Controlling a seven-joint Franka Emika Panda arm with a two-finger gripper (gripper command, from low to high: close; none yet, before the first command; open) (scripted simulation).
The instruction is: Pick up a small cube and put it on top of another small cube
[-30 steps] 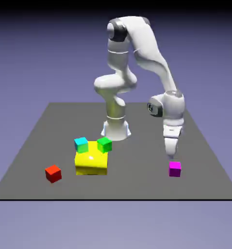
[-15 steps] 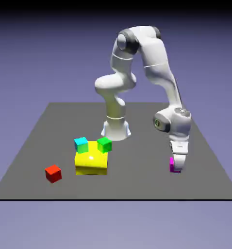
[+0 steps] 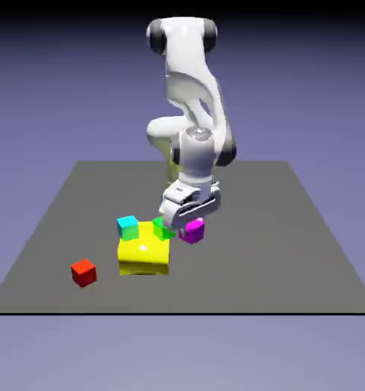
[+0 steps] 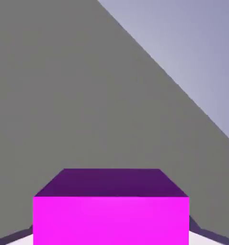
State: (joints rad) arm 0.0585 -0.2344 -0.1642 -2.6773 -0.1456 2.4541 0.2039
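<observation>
The small magenta cube [image 3: 192, 230] hangs well above the table, held in my gripper [image 3: 187, 226], which is shut on it. It sits right beside the green cube [image 3: 163, 228], on the exterior view's right of it. In the hand view the magenta cube [image 4: 110, 210] fills the bottom middle and hides most of both fingertips. Only grey table and backdrop lie beyond it there. A cyan small cube [image 3: 127, 226] and the green one rest on the back of a larger yellow block [image 3: 143, 256].
A red cube [image 3: 83, 272] lies alone on the grey table [image 3: 292, 252] toward the exterior view's left front. The robot's base stands behind the yellow block, mostly hidden by the arm.
My gripper closed on the magenta cube at the exterior view's right, lifted it, and carried it left to beside the green cube. The arm swung in front of its own base.
</observation>
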